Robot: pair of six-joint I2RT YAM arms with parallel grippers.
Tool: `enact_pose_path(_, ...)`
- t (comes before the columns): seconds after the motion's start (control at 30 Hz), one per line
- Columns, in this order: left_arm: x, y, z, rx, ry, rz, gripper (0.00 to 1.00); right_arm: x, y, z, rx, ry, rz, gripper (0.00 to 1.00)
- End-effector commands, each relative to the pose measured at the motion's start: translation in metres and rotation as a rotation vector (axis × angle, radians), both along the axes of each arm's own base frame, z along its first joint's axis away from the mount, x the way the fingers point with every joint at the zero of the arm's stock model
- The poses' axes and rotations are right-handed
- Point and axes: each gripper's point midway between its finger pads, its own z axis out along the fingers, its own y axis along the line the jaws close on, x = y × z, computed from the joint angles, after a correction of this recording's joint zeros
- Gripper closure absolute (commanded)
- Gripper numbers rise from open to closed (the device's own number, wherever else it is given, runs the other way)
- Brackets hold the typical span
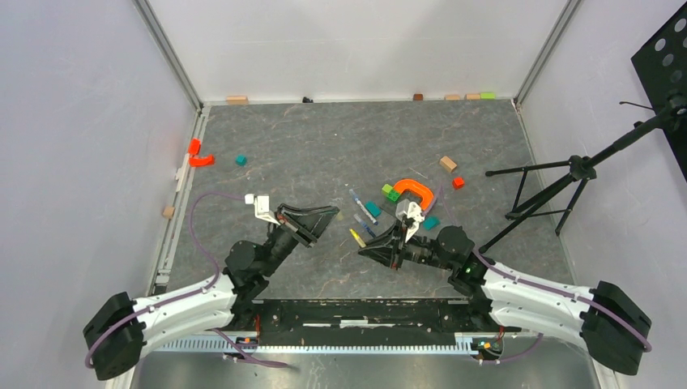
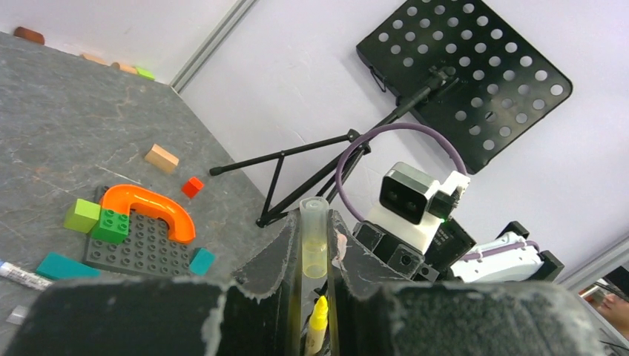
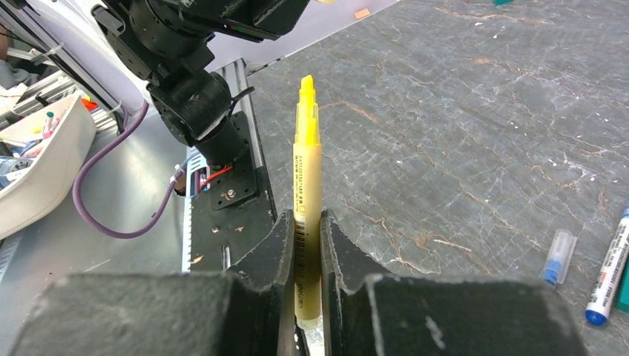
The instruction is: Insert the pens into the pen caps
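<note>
The left hand (image 2: pixel 314 222) is clenched on a clear cap (image 2: pixel 314 248) that stands up between its fingers. The right hand (image 3: pixel 304 222) grasps the yellow pen (image 3: pixel 308 170) by the barrel, bare tip pointing to 12 o'clock in its wrist view. Seen from the left wrist, that tip sits just beside the clear cap at 6 o'clock. The blue-ended pen (image 3: pixel 610 271) and a blue-grey cap (image 3: pixel 558 256) lie on the tabletop (image 1: pixel 267 162), at 3 o'clock of the right hand.
</note>
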Motion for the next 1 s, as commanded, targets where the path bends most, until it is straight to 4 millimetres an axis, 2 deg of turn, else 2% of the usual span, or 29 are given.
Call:
enact_pose_path(0.0,-0.0054,0.0023,0.0210,-0.097,-0.027,-0.032,0.98,-0.0001,0.0100,0.0410,0.109,-0.054,0.028,1.00)
enact_pose_path(0.33,-0.0088,-0.0036,0.0195,-0.124,-0.025,-0.074,0.98,0.0050,0.0139,0.0485,0.121,-0.054,0.014,1.00)
enact_pose_path(0.97,-0.0131,-0.0004,0.0253,-0.140,-0.043,-0.082,0.98,0.0063,0.0157,0.0477,0.123,-0.032,0.008,1.00)
